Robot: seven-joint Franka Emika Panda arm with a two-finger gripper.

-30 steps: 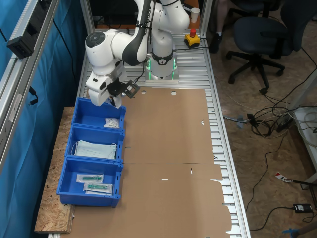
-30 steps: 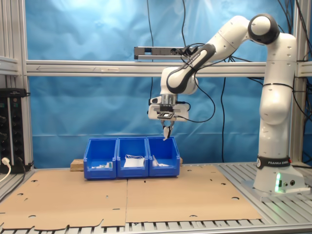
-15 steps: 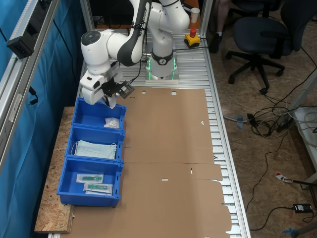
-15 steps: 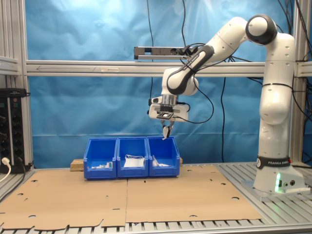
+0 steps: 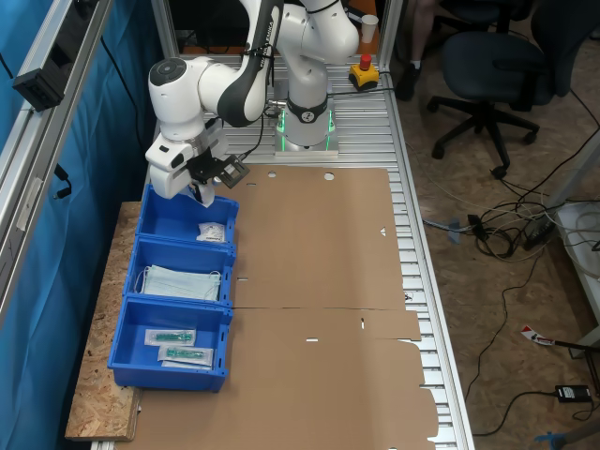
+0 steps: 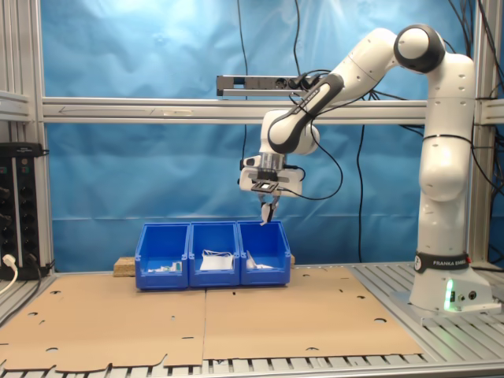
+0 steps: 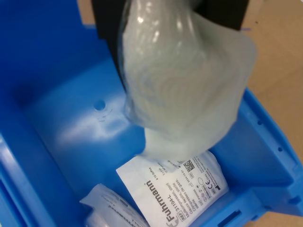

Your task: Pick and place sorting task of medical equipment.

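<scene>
**Packet poised over the end bin**

Blue curtain behind, brown cardboard (image 5: 319, 281) across the bench, and three blue bins in a row along its edge. We're right at the drop point, folks.

Up above the end bin (image 5: 167, 217), the one nearest the arm's base, hangs the gripper (image 5: 204, 194), pointing straight down. In the second exterior view it sits just above that bin's rim (image 6: 264, 228), fingers closed tight with something pale dangling from the tips. The wrist view settles it: a puffy white packet (image 7: 184, 80) is clamped between the dark fingers (image 7: 106, 28), hanging straight below them, its long axis running downward toward the bin floor.

And here's the relation that matters: directly beneath the gripper lies open blue bin floor, with two more white packets (image 7: 177, 187) already resting there, a little off to one side of the hanging one. In the first exterior view a white packet (image 5: 212, 232) lies in that bin, on the side away from the gripper's base end. The held packet isn't touching the floor or walls as far as I can tell.

Beyond it, face masks (image 5: 180, 282) fill the middle bin and slim clear packets with green parts (image 5: 173, 337) the far one.

My read: letting go is all that's left. A straight drop should land it among its own kind; being light and puffy, it may flutter.
</scene>
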